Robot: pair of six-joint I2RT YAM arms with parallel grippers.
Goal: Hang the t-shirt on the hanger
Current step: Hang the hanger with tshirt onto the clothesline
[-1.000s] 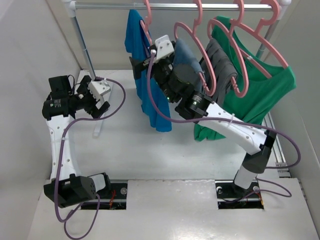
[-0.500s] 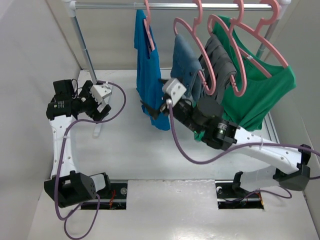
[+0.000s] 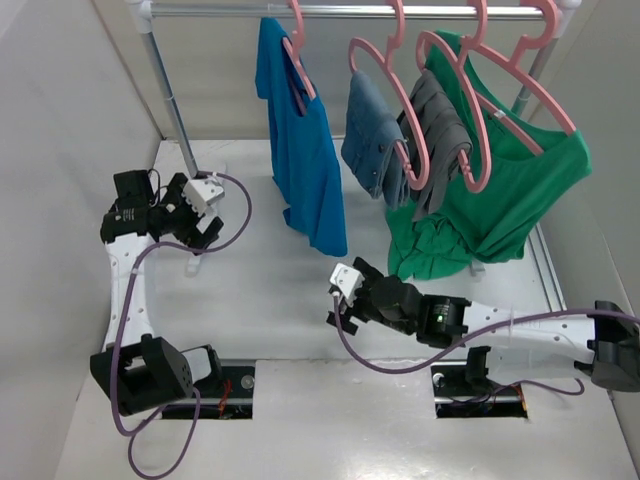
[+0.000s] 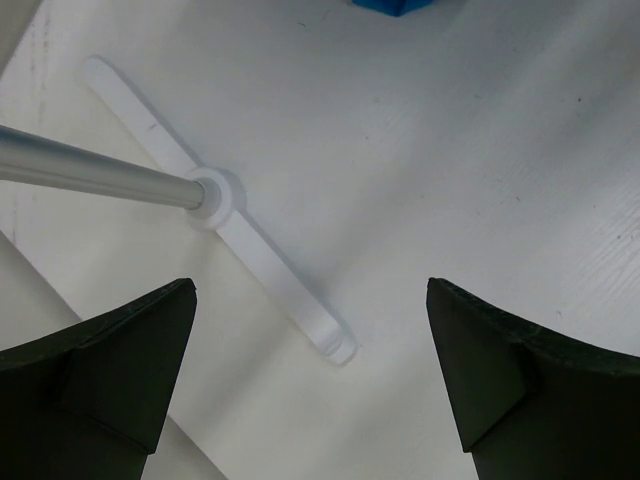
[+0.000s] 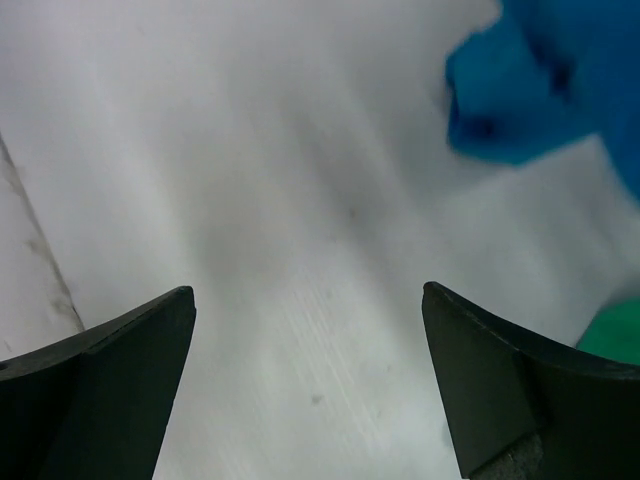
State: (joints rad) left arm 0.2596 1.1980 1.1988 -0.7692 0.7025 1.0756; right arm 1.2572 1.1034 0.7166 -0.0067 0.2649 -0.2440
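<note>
Royal-blue cotton t-shirt (image 3: 303, 160) drapes the salmon-pink plastic hanger (image 3: 296, 35) at the far edge. The task looks finished, so left gripper (image 4: 310, 295) and right gripper (image 5: 308, 295) gape wide, empty.

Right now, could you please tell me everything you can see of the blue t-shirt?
The t-shirt is plain royal blue, apparently soft cotton, and hangs limp and bunched narrow on a salmon-pink plastic hanger hooked near the left end of the metal rail. Its lower corner droops toward the table. Only the hanger touches it.
</note>
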